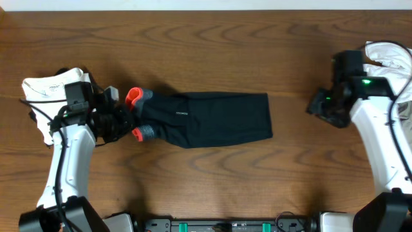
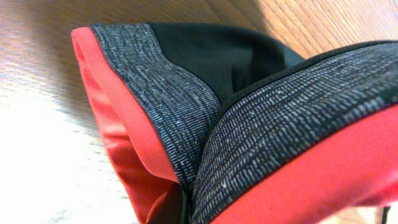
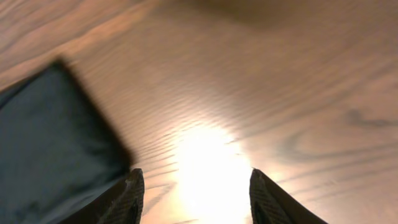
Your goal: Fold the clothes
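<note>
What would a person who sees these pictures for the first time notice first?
The black trousers lie folded across the middle of the table, their red and grey waistband bunched at the left end. The left claw is shut on that waistband; the right claw hangs open above the wood past the other end.

Black trousers [image 1: 219, 119] lie folded across the middle of a wooden table [image 1: 212, 45], their grey-and-red waistband [image 1: 143, 96] bunched at the left end, where the left gripper [image 1: 129, 118] sits against it. The right gripper [image 1: 315, 106] hovers well apart from the trousers' far edge. White garments [image 1: 42, 87] [image 1: 393, 58] lie by the left arm and by the right arm.
</note>
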Action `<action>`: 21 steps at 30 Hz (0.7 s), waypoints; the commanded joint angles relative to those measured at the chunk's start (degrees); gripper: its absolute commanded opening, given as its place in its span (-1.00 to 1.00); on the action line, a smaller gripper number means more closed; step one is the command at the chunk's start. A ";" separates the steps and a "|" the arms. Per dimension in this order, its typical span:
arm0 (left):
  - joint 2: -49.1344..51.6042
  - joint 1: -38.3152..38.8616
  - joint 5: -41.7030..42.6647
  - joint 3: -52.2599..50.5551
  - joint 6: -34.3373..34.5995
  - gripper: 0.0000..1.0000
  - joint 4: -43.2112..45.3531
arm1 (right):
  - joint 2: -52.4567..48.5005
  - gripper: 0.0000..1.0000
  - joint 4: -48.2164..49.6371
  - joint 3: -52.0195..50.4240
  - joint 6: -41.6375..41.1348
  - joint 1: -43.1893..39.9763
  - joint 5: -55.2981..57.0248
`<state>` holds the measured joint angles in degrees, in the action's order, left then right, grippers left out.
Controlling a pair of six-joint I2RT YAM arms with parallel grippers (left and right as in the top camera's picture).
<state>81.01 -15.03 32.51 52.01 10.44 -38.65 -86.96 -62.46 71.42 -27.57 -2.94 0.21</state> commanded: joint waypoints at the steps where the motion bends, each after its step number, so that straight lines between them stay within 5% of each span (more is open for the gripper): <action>1: -1.31 -0.66 -0.44 1.73 -0.57 -0.88 -0.68 | 0.37 0.05 -0.96 0.46 3.48 -3.82 0.44; 21: -0.90 -0.66 -0.46 1.51 -0.55 -0.87 -4.02 | 0.37 0.08 -1.51 0.07 4.96 0.46 0.39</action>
<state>80.40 -15.44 32.34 52.05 10.41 -42.15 -86.94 -63.88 71.42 -23.62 -3.79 0.45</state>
